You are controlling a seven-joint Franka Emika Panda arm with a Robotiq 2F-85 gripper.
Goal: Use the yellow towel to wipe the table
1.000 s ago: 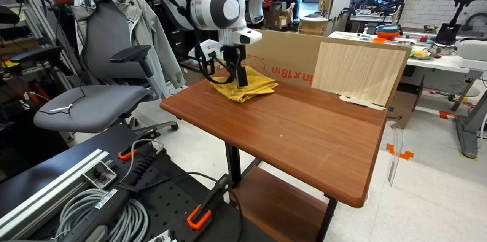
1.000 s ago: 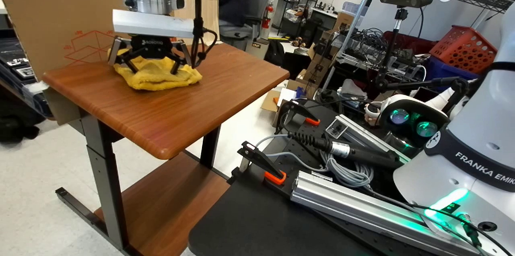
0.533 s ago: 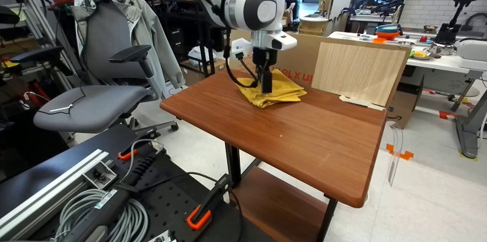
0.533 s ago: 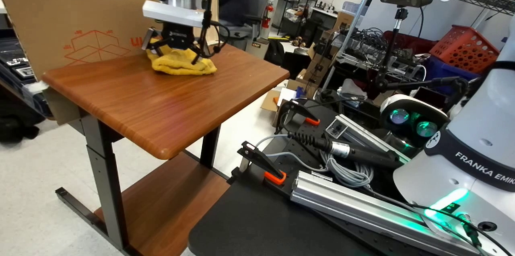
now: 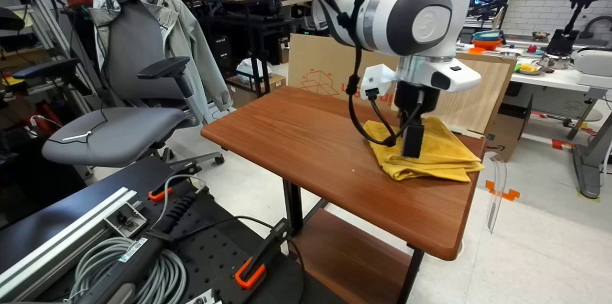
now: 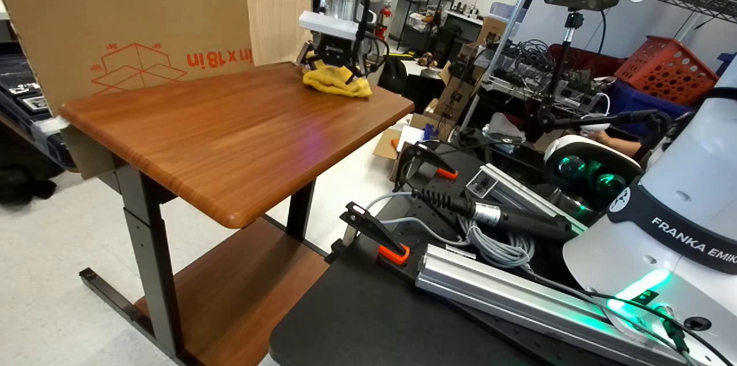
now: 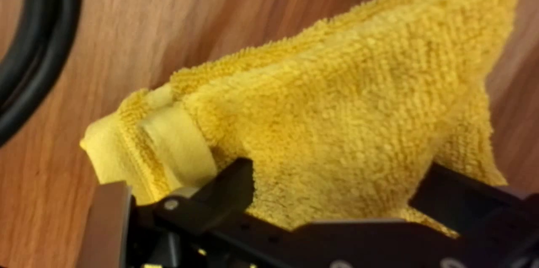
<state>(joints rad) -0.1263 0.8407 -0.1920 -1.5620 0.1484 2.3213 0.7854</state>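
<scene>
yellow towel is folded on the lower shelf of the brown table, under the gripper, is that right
Wrong level: the yellow towel lies on the upper surface of the brown table, as both exterior views show. The rest is right: it is folded and under the gripper.

Grey chair (jacket over it), pale floor.

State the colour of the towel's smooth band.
Pale yellow; the smooth band on the towel shows best in the wrist view.
</scene>
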